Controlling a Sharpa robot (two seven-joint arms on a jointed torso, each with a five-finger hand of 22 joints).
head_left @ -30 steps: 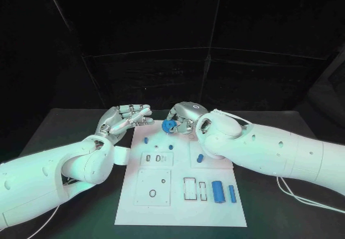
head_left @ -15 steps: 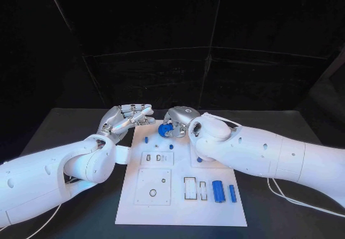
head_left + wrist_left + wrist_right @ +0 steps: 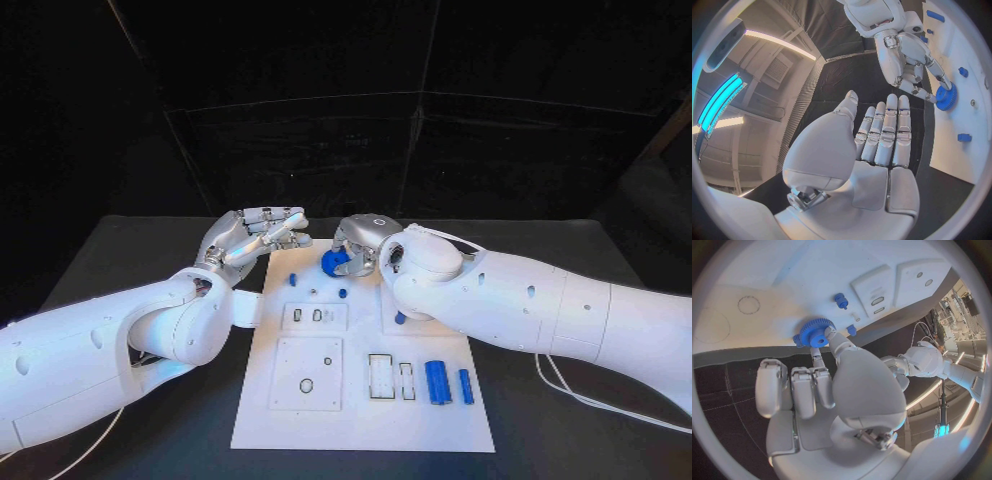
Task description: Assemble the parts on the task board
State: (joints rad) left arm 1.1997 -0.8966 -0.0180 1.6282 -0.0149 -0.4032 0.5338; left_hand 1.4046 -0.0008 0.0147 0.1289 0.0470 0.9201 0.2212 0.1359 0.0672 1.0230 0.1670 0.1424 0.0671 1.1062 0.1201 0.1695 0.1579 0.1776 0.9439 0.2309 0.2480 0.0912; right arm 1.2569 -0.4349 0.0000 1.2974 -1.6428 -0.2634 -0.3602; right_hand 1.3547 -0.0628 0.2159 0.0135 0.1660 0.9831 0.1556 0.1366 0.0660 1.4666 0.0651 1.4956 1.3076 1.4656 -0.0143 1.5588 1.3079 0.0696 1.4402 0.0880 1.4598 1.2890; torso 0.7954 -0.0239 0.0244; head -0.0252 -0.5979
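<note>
right hand (image 3: 364,244) is pinching the blue gear (image 3: 336,262) just over the task board (image 3: 361,415)'s far end, left hand (image 3: 257,236) flat-fingered, holding nothing beside it

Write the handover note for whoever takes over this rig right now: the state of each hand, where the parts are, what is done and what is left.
Right hand: pinches the blue gear low over the far end of the task board.
Left hand: open, holds nothing, raised beside the board's far left corner.
Parts: small blue pegs stand near the far end; two blue cylinders lie at the near right beside the rectangular slots.
Done: gear picked up and brought to the board.
Left: seat the gear, then place the cylinders; whether the pegs are finally seated cannot be told.
</note>
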